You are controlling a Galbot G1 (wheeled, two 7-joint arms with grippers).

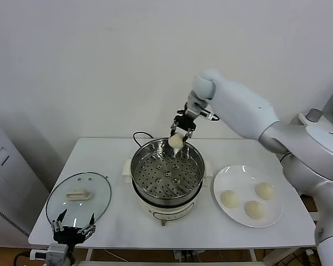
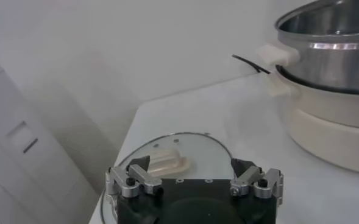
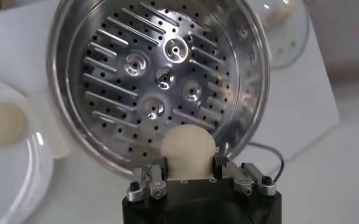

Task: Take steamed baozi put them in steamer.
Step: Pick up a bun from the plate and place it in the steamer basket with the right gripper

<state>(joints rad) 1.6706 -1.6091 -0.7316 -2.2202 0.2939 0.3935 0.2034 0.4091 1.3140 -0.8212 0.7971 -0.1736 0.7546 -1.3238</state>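
Right tool (image 1: 179, 134) pinches one baozi (image 1: 176, 141) over the far rim of the steamer (image 1: 167, 176).
Three baozi (image 1: 255, 209) lie on the plate (image 1: 221, 178) beside it; the left tool (image 1: 73, 228), spread, hangs near the glass lid (image 1: 94, 191) on the surface (image 1: 116, 227).

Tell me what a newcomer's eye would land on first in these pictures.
First, the right gripper holding one baozi above the far rim of the steamer, whose perforated tray holds no buns yet. Next, the white plate to the steamer's right with three more baozi on it. The left gripper waits open at the table's near left corner, beside the glass lid.
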